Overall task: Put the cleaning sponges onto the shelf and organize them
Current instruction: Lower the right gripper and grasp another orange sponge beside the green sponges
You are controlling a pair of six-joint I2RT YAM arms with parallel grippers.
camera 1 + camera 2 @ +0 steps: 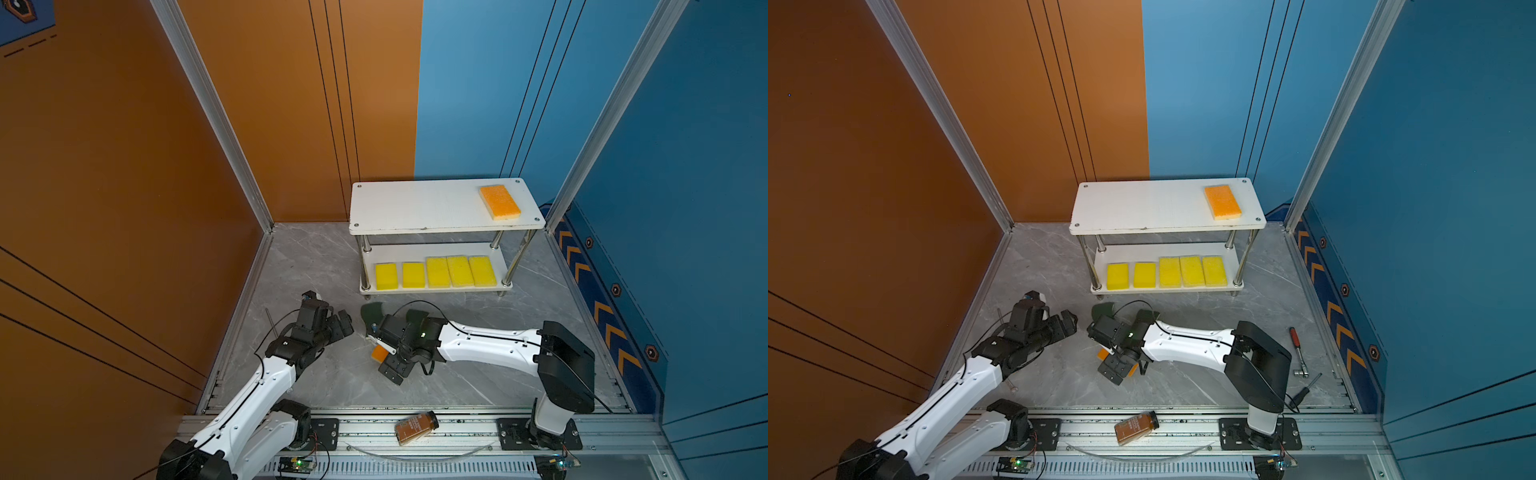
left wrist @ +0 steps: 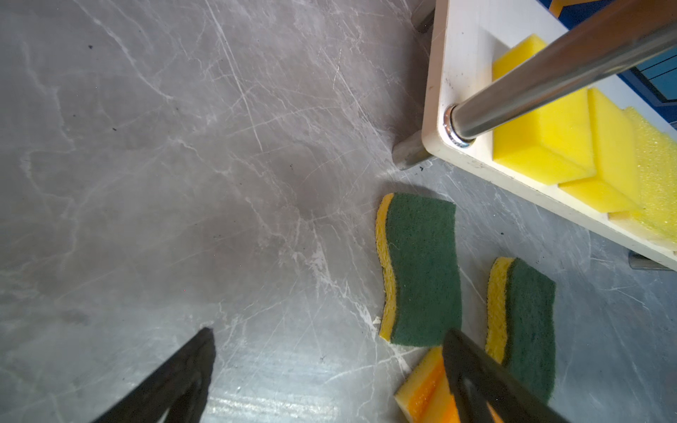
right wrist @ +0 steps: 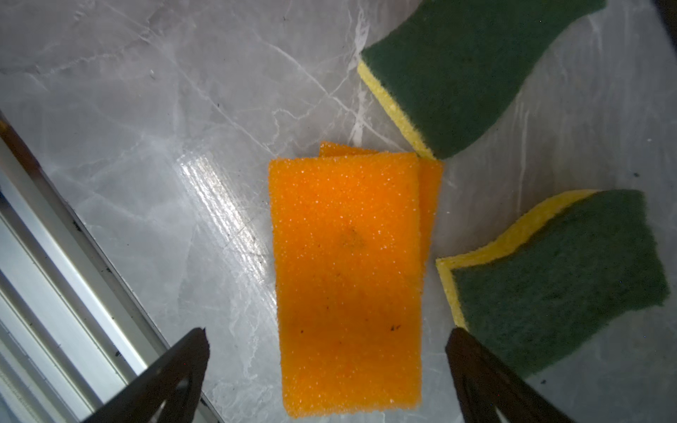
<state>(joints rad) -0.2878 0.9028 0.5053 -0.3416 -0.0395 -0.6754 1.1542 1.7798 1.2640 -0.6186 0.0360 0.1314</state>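
Hovering right jaws spread above stacked orange sponges [image 3: 346,278], left jaws spread, bottle [image 1: 416,428] label unreadable.

1. Yellow sponges [image 1: 438,272]: 5.
2. Orange-topped sponges [image 3: 348,274]: 3, incl. 2 stacked.
3. Green-topped sponges [image 2: 421,267]: 2.
4. Sponges altog.: 10.
5. Shelf [image 1: 415,208]: 1, w/ 2 boards, 4 posts.
6. Brown bottle [image 1: 416,427]: 1.
7. Robot arms [image 1: 486,345]: 2.
8. Hand tools [image 1: 1298,351] by right wall: 2.

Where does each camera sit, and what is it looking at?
Top views: high behind the robot, looking down at shelf; both arms show.
Left wrist: on left arm, facing green sponges, shelf corner; open jaws show.
Right wrist: on right arm, over orange sponges; open jaws show.
Shared: both wrist views see the green sponges.
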